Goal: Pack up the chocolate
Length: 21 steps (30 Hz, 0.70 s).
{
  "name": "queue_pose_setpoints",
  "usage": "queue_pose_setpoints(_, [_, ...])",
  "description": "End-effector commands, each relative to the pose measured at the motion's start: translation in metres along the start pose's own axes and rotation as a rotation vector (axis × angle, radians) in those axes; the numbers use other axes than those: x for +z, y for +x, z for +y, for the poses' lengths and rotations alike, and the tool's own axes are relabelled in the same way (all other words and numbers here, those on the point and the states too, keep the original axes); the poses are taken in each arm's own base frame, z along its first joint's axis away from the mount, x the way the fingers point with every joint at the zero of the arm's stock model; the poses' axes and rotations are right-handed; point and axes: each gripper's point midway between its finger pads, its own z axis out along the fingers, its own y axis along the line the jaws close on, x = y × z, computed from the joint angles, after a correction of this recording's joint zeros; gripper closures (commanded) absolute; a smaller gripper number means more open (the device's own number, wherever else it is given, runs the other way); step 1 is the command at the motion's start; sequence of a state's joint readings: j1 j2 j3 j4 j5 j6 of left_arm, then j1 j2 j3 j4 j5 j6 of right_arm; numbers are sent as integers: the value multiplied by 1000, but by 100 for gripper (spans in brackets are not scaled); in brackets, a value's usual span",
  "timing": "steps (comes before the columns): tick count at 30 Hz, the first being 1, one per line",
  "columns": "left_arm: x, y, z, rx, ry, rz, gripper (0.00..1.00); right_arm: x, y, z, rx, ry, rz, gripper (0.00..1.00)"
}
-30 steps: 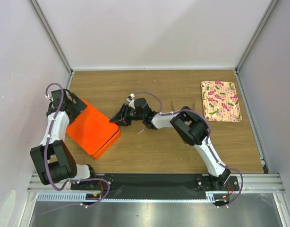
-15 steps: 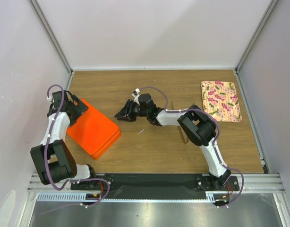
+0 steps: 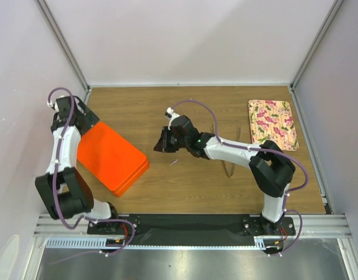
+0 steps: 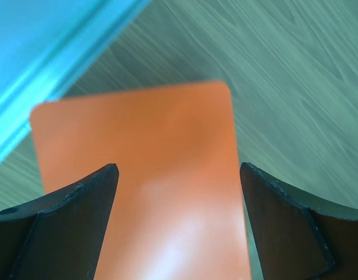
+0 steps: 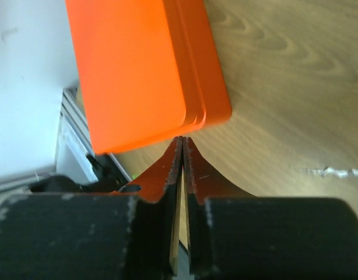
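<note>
On the table (image 3: 196, 189), the orange box (image 3: 112, 158) lies closed; no chocolate shows, so it is likely inside. The left claw (image 4: 178, 170) hangs spread over the box's far corner, the right claw (image 5: 182, 143) pressed together nearby: both should lift clear without nudging it

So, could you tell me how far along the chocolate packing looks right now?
Likely near the end: the box lies closed, and no chocolate shows on the plate or table. In hand: nothing; the left fingers are open above the box, the right fingers shut and empty beside it. Left: little, if anything, though the box's contents are hidden.
</note>
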<state>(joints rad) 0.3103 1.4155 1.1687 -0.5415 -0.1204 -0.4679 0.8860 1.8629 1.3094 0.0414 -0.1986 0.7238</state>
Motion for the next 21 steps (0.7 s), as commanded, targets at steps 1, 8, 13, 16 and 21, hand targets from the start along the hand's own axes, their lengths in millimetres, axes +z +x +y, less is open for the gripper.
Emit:
queue_pose_setpoints(1, [16,-23,19,43,-149,-37,9,-6,22,-2,-50,-33,10,96])
queue_pose_setpoints(8, [46,-44,15,137,-198,-7,16,2,61,22,20,-214,-45,100])
queue_pose_setpoints(13, [48,-13,10,108,-121,46,21,24,84,35,34,-289,-63,100])
queue_pose_setpoints(16, [51,10,21,91,-151,80,21,33,91,41,42,-298,-92,100])
queue_pose_setpoints(21, [63,30,39,110,-230,146,23,50,97,30,99,-282,-118,100])
